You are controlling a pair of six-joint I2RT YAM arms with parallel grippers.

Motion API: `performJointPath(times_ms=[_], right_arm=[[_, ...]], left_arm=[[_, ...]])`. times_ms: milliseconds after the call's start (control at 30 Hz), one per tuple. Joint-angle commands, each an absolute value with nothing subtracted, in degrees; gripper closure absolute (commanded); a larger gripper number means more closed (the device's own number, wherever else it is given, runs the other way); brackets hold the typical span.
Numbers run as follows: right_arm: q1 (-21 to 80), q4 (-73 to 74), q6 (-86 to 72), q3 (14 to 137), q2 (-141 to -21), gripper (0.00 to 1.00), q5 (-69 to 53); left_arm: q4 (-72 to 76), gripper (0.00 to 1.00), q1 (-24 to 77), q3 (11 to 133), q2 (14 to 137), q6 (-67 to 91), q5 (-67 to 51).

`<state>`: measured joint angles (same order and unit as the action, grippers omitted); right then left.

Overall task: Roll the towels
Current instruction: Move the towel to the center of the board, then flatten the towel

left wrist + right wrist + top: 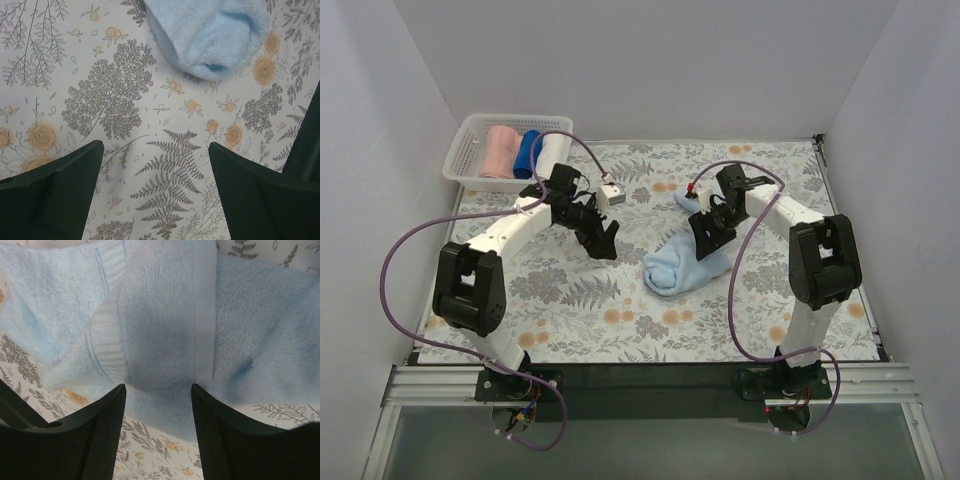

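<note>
Right wrist view: right gripper (158, 388) has its jaws parted about halfway with nothing pinched. The light-blue towel (165, 315) lies just ahead of the tips and spreads past both fingers. Its ribbed hem band runs down toward the gap between them. The floral tablecloth (150, 450) shows under the jaws.

Left wrist view: left gripper (155, 149) has its jaws spread wide and empty, with bare tablecloth between them. The towel's loosely rolled end sits ahead of the tips, toward the finger at the view's right, clear of both.

Top view: the towel is a loose half-roll under the right jaws, off to the side of the left jaws. The pink towel (500, 150) is already rolled in the white basket (460, 168), well away from both jaws, next to a dark-blue roll (527, 152) and a white roll (552, 152).

Handling, my read:
- Terry is light, soft and limp.
- It's grippy, so it won't slip, but it won't hold shape and the roll will likely relax if released.
- Pinch the hem band, the firmest edge, and pin the rolled end with the left.
- Watch for snagging the tablecloth.
</note>
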<state>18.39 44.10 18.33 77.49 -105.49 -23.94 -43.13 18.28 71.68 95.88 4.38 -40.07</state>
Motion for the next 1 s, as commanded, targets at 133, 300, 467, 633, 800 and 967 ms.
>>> performJointPath(times_ms=[133, 300, 467, 633, 800, 967], right_arm=[[18.3, 45.5, 19.6, 75.5, -107.6, 0.74, -25.0], [18.3, 47.5, 20.0, 77.8, -103.7, 0.99, -31.4], [18.7, 48.0, 19.6, 78.9, -97.2, 0.99, -48.1], [24.4, 47.6, 18.9, 81.2, -93.3, 0.99, -55.7], [31.9, 47.3, 18.6, 83.8, -93.3, 0.99, -58.0], [42.6, 44.7, 18.5, 80.9, -91.6, 0.99, -54.6]], left_arm=[[-38.8, 0.2, 19.4, 77.5, 98.8, 9.2, -42.7], [-38.6, 0.21, 19.4, 78.0, 98.5, 10.5, -43.9], [-34.9, 0.23, 19.4, 76.8, 95.8, 13.9, -48.6], [-32.1, 0.24, 19.4, 75.3, 94.3, 17.3, -51.5], [-31.3, 0.24, 19.0, 74.4, 93.9, 20.3, -52.3], [-28.2, 0.24, 13.3, 68.9, 90.6, 24.7, -53.3]])
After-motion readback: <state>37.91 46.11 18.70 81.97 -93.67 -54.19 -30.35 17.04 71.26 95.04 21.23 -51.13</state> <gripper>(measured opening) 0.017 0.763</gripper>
